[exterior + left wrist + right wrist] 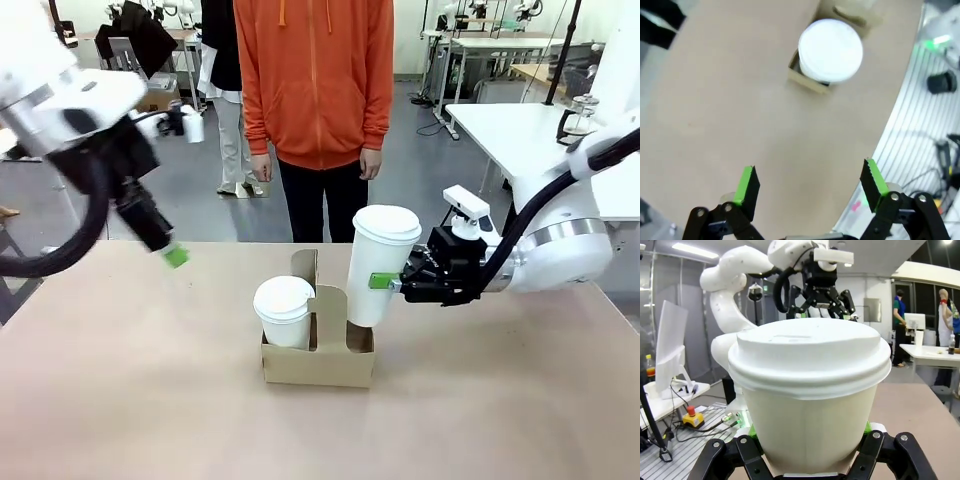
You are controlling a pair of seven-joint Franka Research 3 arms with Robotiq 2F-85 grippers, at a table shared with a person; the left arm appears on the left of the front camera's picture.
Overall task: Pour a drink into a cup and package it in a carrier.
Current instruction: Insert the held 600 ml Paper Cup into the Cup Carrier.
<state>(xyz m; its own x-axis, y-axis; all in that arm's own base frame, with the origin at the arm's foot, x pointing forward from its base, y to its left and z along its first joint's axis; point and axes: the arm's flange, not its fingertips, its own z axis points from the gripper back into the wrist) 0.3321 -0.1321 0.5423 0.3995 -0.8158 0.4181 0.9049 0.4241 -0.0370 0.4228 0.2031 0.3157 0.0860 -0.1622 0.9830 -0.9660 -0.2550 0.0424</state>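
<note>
So the right gripper [384, 282] is clamped around a tall white paper cup with a white plastic lid [378, 266], tilted a bit, its base down in the right slot of the small brown cardboard carrier [318, 362]; a second, shorter lidded white cup [284, 311] sits in the left slot (upright handle between them); left gripper [176, 257] hangs over the table's left side, jaws wide apart, nothing in them; a person in an orange hoodie [318, 80] stands across the table.

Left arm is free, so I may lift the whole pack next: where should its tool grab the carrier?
Take the carrier by its upright centre handle, coming straight down from above: lidded cups stand on both sides, so only the handle's top is clear to pinch.
</note>
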